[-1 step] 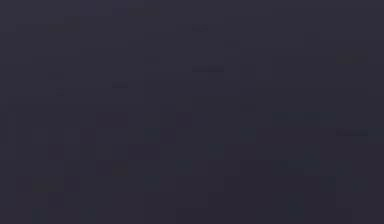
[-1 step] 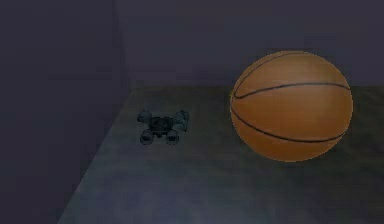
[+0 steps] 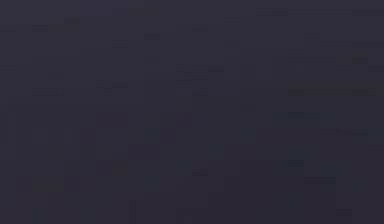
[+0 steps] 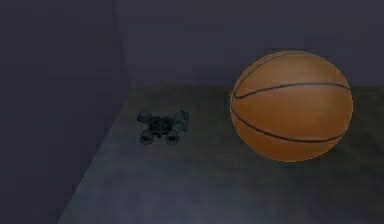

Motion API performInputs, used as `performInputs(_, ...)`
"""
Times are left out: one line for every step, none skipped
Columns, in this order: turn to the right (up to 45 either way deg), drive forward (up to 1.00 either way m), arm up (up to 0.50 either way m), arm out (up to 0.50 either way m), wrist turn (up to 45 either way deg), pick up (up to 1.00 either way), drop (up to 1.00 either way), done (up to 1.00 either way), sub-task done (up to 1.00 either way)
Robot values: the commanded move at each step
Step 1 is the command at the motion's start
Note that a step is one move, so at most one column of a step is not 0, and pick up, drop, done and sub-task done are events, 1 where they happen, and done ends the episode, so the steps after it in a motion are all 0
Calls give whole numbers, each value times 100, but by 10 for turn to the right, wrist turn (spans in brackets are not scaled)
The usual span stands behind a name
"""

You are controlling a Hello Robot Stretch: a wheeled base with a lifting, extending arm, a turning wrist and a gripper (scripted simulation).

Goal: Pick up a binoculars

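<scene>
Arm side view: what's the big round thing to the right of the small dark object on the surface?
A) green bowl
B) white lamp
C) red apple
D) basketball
D: it is an orange basketball with dark seam lines, resting to the right of the small dark object.
</scene>
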Motion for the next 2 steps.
performInputs(0, 0, 38, 0, 0, 0, 0, 0, 0)
performInputs(0, 0, 0, 12, 0, 0, 0, 0, 0)
